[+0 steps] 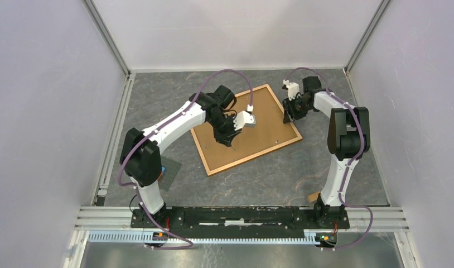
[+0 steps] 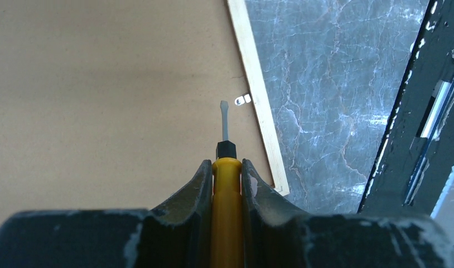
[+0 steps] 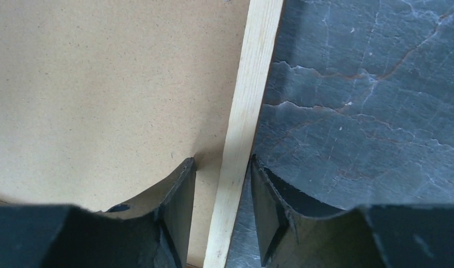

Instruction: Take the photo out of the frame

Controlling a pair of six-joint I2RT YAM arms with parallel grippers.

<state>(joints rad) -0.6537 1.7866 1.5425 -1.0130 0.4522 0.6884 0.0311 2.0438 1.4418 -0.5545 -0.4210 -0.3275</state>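
Underneath, photo hidden; left gripper (image 2: pixel 227 165) clenched on screwdriver (image 2: pixel 226 192), right gripper (image 3: pixel 222 166) released astride frame (image 3: pixel 247 95) edge.

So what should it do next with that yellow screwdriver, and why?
Probably nudge the left tool so the screwdriver blade meets the small metal clip by the frame border: the blade tip sits just apart from it, and the backing board is still in place.
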